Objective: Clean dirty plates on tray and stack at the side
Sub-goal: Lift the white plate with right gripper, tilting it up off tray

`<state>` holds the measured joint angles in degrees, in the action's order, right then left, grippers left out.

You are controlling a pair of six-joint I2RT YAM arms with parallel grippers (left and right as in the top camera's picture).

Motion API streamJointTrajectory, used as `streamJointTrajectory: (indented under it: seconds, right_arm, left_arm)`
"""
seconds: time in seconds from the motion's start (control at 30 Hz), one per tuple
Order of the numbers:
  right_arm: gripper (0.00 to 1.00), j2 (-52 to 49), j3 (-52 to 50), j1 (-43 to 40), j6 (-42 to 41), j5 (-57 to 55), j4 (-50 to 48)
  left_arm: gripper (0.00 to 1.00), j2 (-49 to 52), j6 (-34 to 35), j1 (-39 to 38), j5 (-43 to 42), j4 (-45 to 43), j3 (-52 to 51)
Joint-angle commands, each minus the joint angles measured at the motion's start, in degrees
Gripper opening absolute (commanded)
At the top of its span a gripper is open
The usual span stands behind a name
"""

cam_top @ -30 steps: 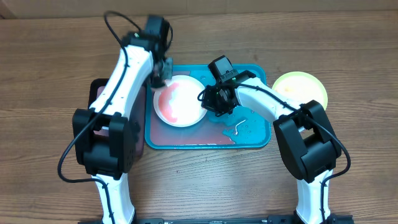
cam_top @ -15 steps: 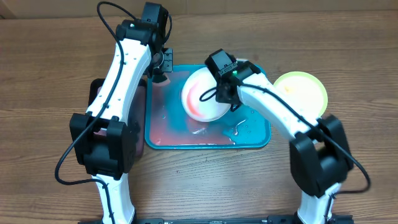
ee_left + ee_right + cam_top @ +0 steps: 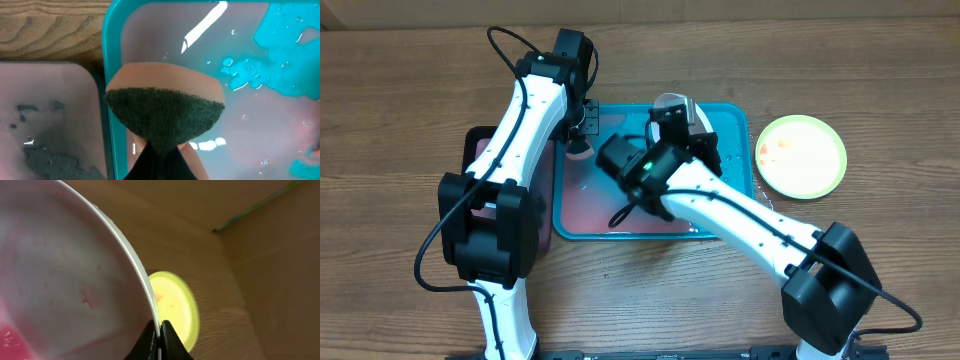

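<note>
1. Overhead: The large teal rectangular plastic tray [image 3: 585, 205] is seen at the middle of the wooden tabletop [image 3: 400, 80], with a pinkish wet film on its floor. The white round plastic plate [image 3: 670, 100] is held tilted on edge above the tray's 12 o'clock rim, under the wrist of the right arm [image 3: 720, 205]. The yellow-green round plastic plate [image 3: 802, 155] lies flat on the tabletop at 3 o'clock of the tray, apart from it, with faint reddish specks near its 10 o'clock edge. No third plate can be made out. The left arm [image 3: 525, 120] reaches to the tray's 10 o'clock corner. A smaller dark tray [image 3: 472, 150] lies just beside the teal one at 9 o'clock.

2. Left wrist: The left fingers [image 3: 150, 162] are closed on a tan sponge with a dark green scouring face [image 3: 162, 117], which is held over the tray's wet floor just inside its rim.

3. Right wrist: The right fingers [image 3: 149, 341] are clamped on the white plate's thin rim at its 3 o'clock point.
   - Red smears and a pink film are seen across the plate's face, so it is judged not yet clean.
   - The plate is judged light and stiff, yet slippery while wet.
   - A pinch on the raised rim, as here, is judged the only practical hold. Under scrubbing pressure the plate could pivot or slide from so narrow a grip.
</note>
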<state>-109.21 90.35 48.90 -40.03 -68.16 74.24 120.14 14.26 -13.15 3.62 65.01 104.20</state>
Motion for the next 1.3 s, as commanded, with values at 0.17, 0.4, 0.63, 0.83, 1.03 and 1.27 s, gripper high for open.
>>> streamJointTrajectory:
  seconds: [0.17,0.4,0.63,0.83,1.03,1.27]
  right_arm:
    - [0.04,1.8,1.4,1.5,-12.2,-13.0,8.3]
    - [0.04,1.8,1.4,1.5,-18.8,-15.0,13.9]
    - [0.04,1.8,1.4,1.5,-20.5,-14.8,14.8]
    - [0.04,1.8,1.4,1.5,-22.0,-13.0,14.6]
    - [0.04,1.8,1.3,-0.3,-24.7,-2.1,13.0]
    - [0.04,1.8,1.3,-2.9,-23.3,2.8,12.6]
  left_arm:
    - [0.04,0.5,1.0,-0.4,-0.7,-0.6,-0.4]
    - [0.04,0.5,1.0,-0.4,-0.7,-0.5,-0.4]
    - [0.04,0.5,1.0,-0.4,-0.7,-0.5,-0.4]
    - [0.04,0.5,1.0,-0.4,-0.7,-0.5,-0.4]
    - [0.04,0.5,1.0,-0.4,-0.7,-0.5,-0.4]
    - [0.04,0.5,1.0,-0.4,-0.7,-0.5,-0.4]
